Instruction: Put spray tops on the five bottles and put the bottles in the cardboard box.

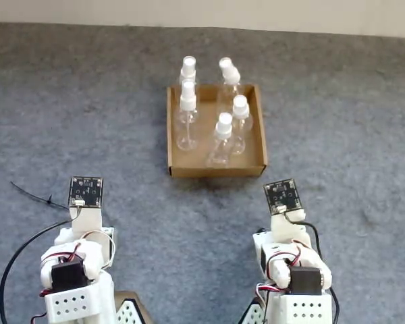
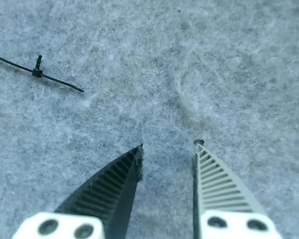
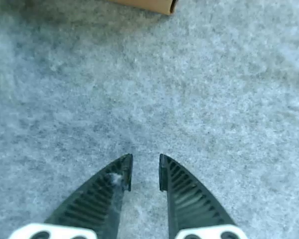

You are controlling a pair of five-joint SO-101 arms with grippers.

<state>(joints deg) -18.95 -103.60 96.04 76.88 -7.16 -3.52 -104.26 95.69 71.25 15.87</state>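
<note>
Five bottles [image 1: 187, 125] in box [image 1: 216, 170], cable tie [image 2: 37, 72] (black)

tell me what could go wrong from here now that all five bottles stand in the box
The bottles stand tall and crowded in the low cardboard box; a knock could topple several.
Whether each spray top is fully seated cannot be seen, so one may be loose.
A black cable tie lies on the carpet near the left gripper and could snag it.
</note>
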